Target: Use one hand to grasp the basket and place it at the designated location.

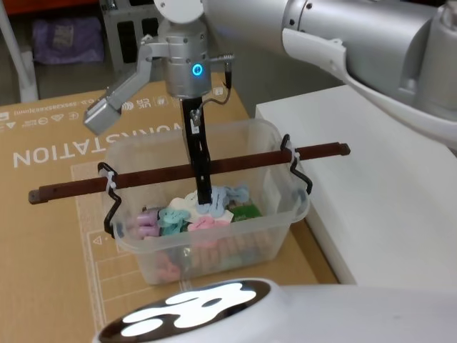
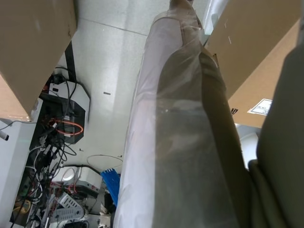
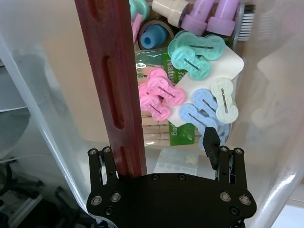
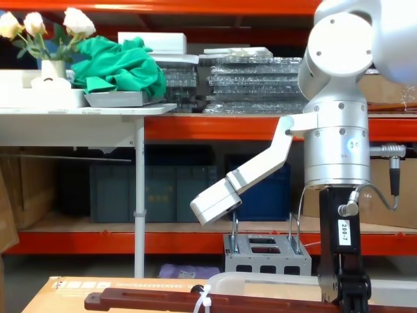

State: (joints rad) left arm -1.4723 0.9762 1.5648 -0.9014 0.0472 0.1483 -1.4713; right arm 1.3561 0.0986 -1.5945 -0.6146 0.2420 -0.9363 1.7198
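Reaching into the basket (image 1: 243,127), the right gripper (image 1: 205,200) shows, wrist-side, fingers (image 3: 212,138) spread astride the handle (image 3: 114,71).

My right arm (image 1: 343,43) reaches across from my right side, wrist (image 1: 184,68) vertical; my right tool (image 1: 204,201) points straight down, fingers spread apart.

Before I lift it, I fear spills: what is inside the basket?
Inside the basket: pink, teal and blue clips on a card, a green packet of wooden pegs, purple pieces. The handle and right gripper cover whatever lies beneath them.
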